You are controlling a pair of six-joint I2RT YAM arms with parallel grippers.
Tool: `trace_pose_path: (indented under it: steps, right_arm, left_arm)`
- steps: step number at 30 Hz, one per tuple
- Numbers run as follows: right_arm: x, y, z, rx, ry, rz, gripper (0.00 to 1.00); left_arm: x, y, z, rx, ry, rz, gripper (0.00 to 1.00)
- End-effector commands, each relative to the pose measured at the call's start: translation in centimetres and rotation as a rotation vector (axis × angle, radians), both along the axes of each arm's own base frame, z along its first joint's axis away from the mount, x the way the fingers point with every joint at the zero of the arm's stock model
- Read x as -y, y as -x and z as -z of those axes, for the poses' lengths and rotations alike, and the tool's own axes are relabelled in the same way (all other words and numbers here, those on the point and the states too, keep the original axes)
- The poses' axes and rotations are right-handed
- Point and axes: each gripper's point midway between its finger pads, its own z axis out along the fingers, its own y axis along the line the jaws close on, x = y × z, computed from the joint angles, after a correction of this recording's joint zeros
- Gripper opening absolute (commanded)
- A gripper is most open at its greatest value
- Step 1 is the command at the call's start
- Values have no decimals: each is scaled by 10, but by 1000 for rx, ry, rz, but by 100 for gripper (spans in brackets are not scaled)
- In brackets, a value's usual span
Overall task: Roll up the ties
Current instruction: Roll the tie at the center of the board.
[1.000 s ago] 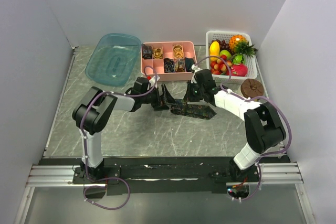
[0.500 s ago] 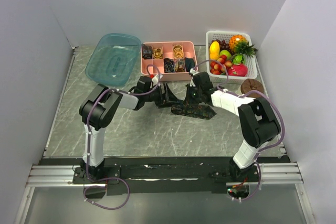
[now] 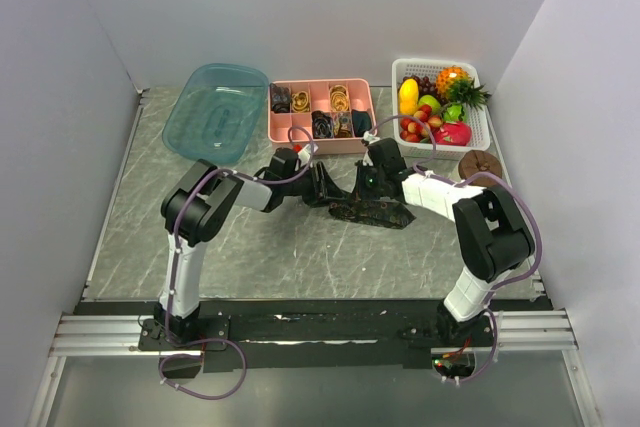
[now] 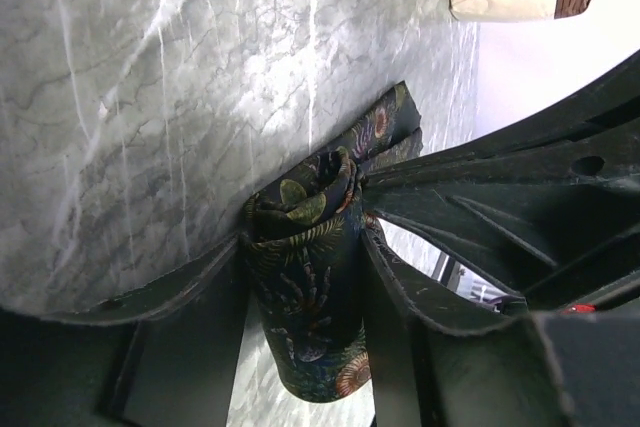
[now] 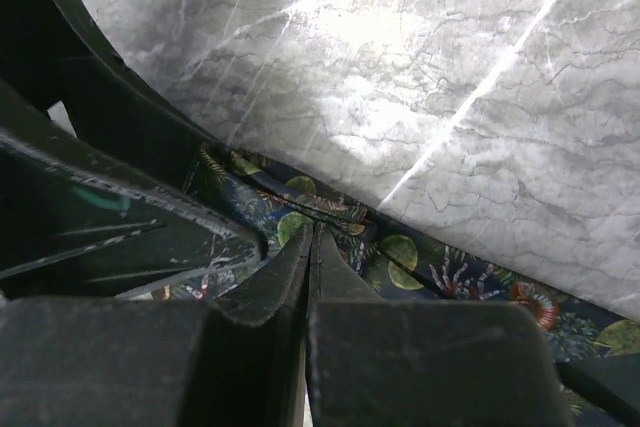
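A dark tie with a leaf and shell print (image 3: 378, 213) lies mid-table, one end wound into a small coil. In the left wrist view that coil (image 4: 305, 287) stands between my left gripper's (image 4: 303, 237) two fingers, and both pads touch its sides. My left gripper (image 3: 335, 197) reaches it from the left. My right gripper (image 3: 362, 193) comes from the right, jaws shut. Its tips (image 5: 312, 232) press on the tie's folds (image 5: 450, 277) at the coil; whether cloth is pinched between them does not show.
A pink divided tray (image 3: 315, 145) with several rolled ties stands just behind the grippers. A teal tub (image 3: 215, 112) is at back left, a white fruit basket (image 3: 400, 69) at back right, and a brown round object (image 3: 480, 165) near the right arm.
My left gripper has slid right onto the coil and its jaws have closed in around it. The right gripper moved slightly lower and has stayed shut.
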Motion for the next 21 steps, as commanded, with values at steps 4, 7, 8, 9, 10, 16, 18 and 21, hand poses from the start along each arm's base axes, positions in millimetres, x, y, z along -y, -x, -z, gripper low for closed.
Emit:
trace_pose_path:
  steps: [4, 7, 8, 9, 10, 16, 18, 21]
  right_arm:
    - [4, -4, -19, 61, 4, 44, 0]
    - [8, -3, -43, 119, -13, 57, 0]
    - [10, -1, -53, 143, -20, 61, 0]
    - [10, 0, -57, 156, -23, 61, 0]
    - [12, 3, -59, 155, -22, 60, 0]
    - [15, 14, -56, 141, -25, 49, 0]
    - [16, 18, -46, 121, -20, 49, 0]
    - [15, 21, -31, 88, -15, 44, 0]
  left_arm:
    - [-6, 18, 36, -84, -98, -20, 51]
    - [-6, 18, 30, -72, -88, -21, 58]
    - [-6, 16, 28, -63, -84, -26, 62]
    - [-8, 16, 27, -59, -85, -32, 65]
    - [-9, 13, 21, -38, -86, -50, 71]
    - [-23, 4, 5, 10, -121, -88, 82]
    - [-27, 6, 7, 0, -133, -89, 82]
    - [-33, 9, 12, -12, -143, -95, 81]
